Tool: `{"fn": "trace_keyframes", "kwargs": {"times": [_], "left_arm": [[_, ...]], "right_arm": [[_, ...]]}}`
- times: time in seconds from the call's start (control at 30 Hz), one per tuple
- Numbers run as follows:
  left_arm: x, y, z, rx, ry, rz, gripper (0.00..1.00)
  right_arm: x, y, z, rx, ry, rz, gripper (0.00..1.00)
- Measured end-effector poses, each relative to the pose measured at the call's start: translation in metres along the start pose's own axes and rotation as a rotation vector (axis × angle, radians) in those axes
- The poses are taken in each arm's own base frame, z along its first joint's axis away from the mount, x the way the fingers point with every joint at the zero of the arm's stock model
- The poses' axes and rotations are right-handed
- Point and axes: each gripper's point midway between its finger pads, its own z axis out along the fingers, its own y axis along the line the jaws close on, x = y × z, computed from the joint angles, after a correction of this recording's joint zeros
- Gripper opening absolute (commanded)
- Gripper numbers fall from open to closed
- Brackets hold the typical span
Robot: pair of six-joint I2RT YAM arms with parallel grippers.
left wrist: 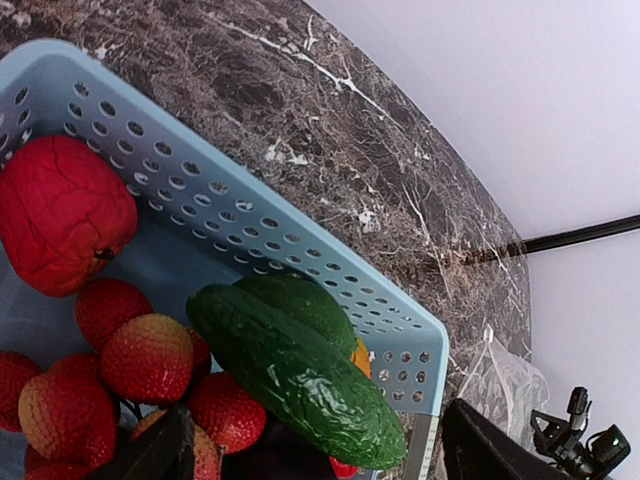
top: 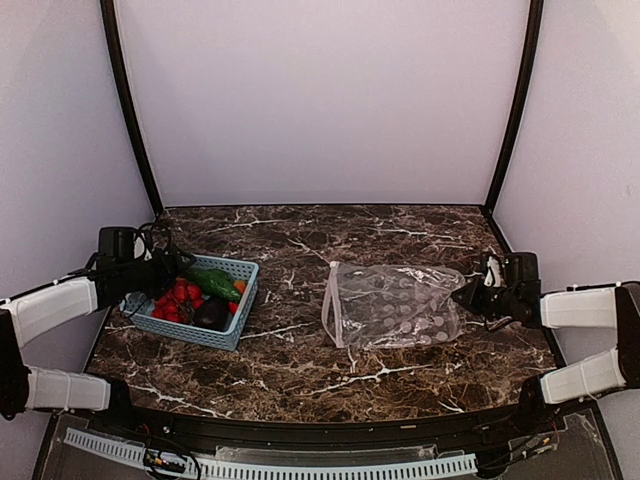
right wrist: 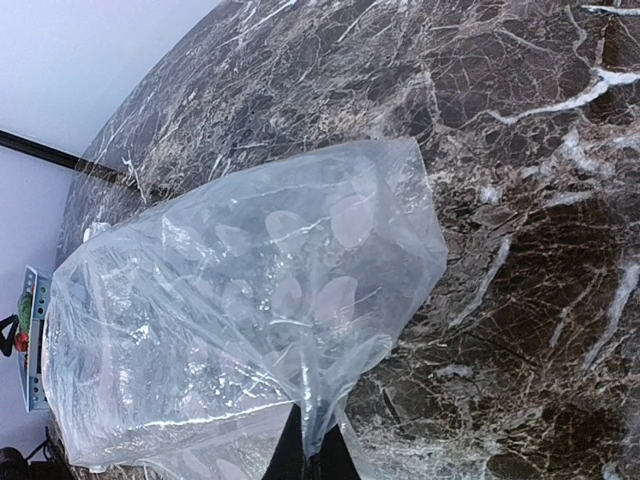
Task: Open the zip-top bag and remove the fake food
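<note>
The clear zip-top bag (top: pixel 395 305) lies flat on the marble table, right of centre, its pale zip strip (top: pixel 332 312) on the left side. It looks empty. My right gripper (top: pixel 466 296) is shut on the bag's right edge; in the right wrist view the fingers (right wrist: pixel 290 455) pinch a fold of the plastic (right wrist: pixel 250 300). The fake food lies in the light-blue basket (top: pixel 240 300): red balls (left wrist: pixel 140 355), a green vegetable (left wrist: pixel 300 375), a red piece (left wrist: pixel 60 215), an orange piece (left wrist: pixel 361 356) and a dark eggplant (top: pixel 210 313). My left gripper (top: pixel 172 268) is open just over the basket, its fingers (left wrist: pixel 480 445) either side of the green vegetable.
The basket (left wrist: pixel 250 215) stands at the table's left edge. Dark frame posts (top: pixel 125 100) rise at the back corners against white walls. Bare marble (top: pixel 290 250) lies between the basket and the bag.
</note>
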Motion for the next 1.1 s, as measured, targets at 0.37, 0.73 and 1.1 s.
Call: {"fn": "trace_keyframes", "kwargs": {"times": [0.37,0.73,1.1], "left_arm": [[-0.021,-0.028,-0.03,0.024,-0.071,0.14,0.99],[-0.016,-0.038,-0.029,0.019,-0.048,0.254,0.99],[0.007,-0.068,-0.003,0.027,0.042,0.413,0.99]], "right_arm": [[-0.028,0.001,0.008,0.006,-0.023,-0.004,0.0],[-0.064,0.017,0.037,-0.077,-0.028,0.008,0.09],[-0.078,0.04,0.055,-0.137,0.006,-0.042,0.56]]}}
